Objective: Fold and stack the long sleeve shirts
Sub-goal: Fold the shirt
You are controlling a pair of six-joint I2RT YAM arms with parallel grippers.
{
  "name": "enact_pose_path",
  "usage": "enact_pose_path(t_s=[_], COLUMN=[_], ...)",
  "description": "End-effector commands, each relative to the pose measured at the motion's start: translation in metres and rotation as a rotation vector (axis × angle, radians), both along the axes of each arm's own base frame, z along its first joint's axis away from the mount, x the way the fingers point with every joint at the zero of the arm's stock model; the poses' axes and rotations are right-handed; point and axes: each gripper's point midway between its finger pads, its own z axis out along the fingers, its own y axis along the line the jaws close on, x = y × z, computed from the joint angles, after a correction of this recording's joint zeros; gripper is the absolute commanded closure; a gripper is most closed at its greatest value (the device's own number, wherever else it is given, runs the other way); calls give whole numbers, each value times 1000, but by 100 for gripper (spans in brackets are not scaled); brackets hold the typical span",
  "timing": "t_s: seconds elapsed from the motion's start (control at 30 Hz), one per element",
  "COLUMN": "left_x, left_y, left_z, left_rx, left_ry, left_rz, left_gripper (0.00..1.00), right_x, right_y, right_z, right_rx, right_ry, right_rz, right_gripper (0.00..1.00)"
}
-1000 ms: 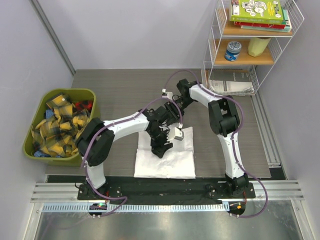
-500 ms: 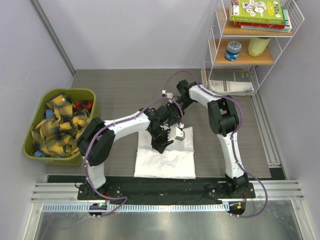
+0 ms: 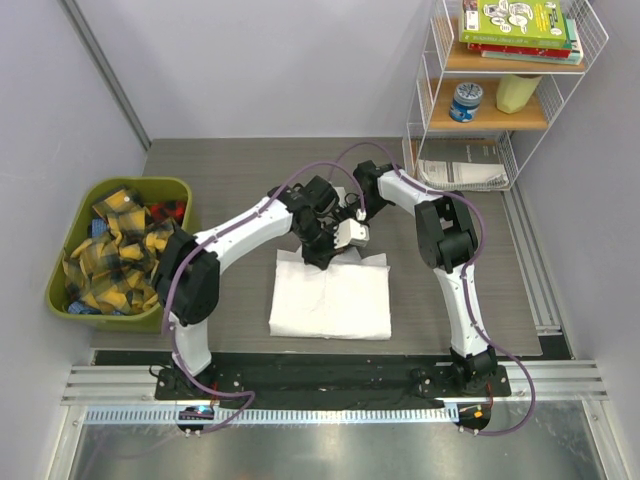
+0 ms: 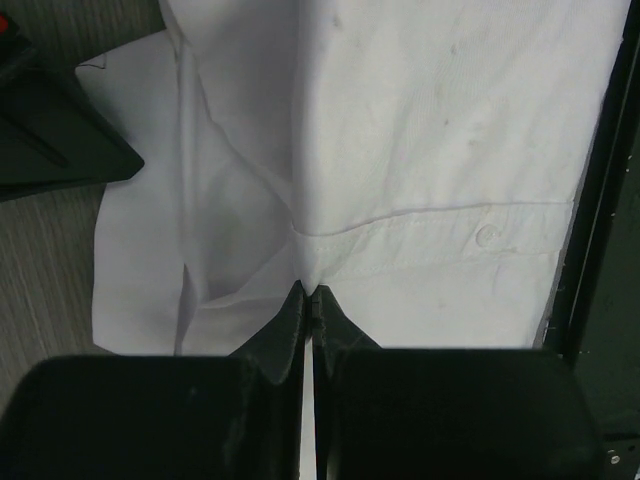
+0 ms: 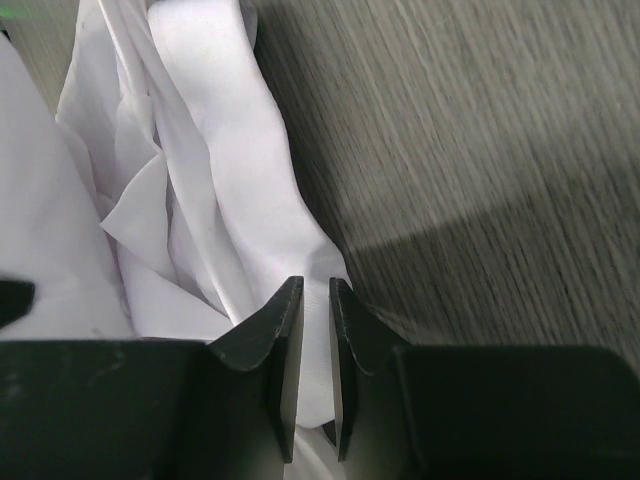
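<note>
Shirt (image 3: 330, 300) was gripped along its 12 o'clock edge by both arms.
The shirt was partly lifted at the centre of the table (image 3: 230, 180), just beyond the arm bases. The left gripper (image 4: 308, 297) was clenched on a fold of its cloth. The right gripper (image 5: 315, 292), just beside it toward 1 o'clock, had its jaws nearly together on white cloth. A bin (image 3: 150, 183) of plaid cloths (image 3: 115, 250) sat at 9 o'clock.

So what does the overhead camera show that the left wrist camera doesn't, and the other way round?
Only overhead: the green bin of plaid cloths and the wire shelf. Only the left wrist: a small button on the cloth, and the left gripper pinched shut on a fold. Both: the white shirt and the grey table.
</note>
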Motion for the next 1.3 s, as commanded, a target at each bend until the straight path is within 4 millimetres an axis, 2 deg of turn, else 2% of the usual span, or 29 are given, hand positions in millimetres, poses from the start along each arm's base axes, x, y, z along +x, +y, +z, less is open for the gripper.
enact_pose_path(t_s=[0.0, 0.2, 0.67, 0.87, 1.27], left_x=[25, 49, 85, 92, 104], left_y=[0, -1, -6, 0, -7], left_z=[2, 0, 3, -9, -14], left_rx=[4, 3, 2, 28, 2], left_ry=[-69, -125, -215, -226, -251], left_rz=[-4, 10, 18, 17, 24], left_gripper=[100, 100, 100, 100, 100], right_x=[-3, -4, -3, -2, 2], right_y=[0, 1, 1, 1, 3], right_z=[1, 2, 1, 2, 1], right_rx=[-4, 2, 7, 7, 11], right_ry=[-9, -7, -9, -9, -10], right_rz=[27, 34, 47, 50, 50], right_gripper=[78, 79, 80, 80, 80])
